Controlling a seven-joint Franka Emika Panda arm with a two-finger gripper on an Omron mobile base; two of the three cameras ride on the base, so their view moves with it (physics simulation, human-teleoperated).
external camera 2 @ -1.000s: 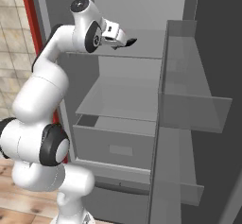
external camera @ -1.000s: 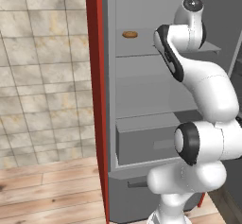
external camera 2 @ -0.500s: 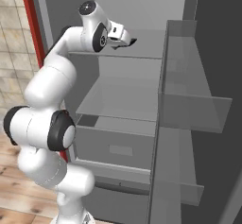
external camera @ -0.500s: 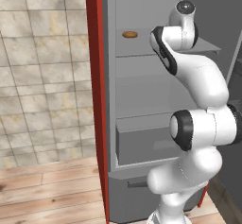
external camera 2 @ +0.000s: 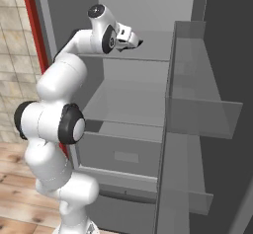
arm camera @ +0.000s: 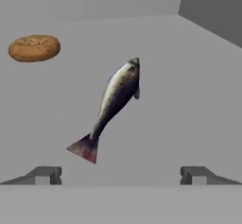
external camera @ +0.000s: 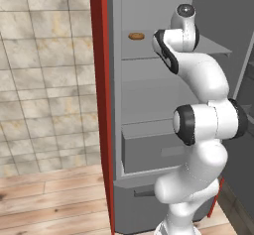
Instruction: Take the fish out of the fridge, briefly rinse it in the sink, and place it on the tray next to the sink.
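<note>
The fish (arm camera: 116, 98) lies on the grey upper shelf of the fridge (external camera: 101, 105), dark and slim, its reddish tail fin toward the hand. My gripper (arm camera: 120, 176) is open just short of the tail, with one of its fingertips (arm camera: 43, 175) on either side and nothing between them. From the right base view the gripper (external camera 2: 138, 43) reaches over the upper shelf inside the fridge (external camera 2: 123, 104). The sink and the tray are out of view.
An orange-brown oval food item (arm camera: 34, 47) sits on the same shelf, left of the fish and further in, and is also seen at the shelf's back left (external camera: 136, 36). The open door's clear shelves (external camera 2: 202, 95) stand close on the right. Grey drawers (external camera: 149, 149) lie below.
The arm has reached a little further into the fridge along the upper shelf, its elbow swinging left. The jaws stayed open.
</note>
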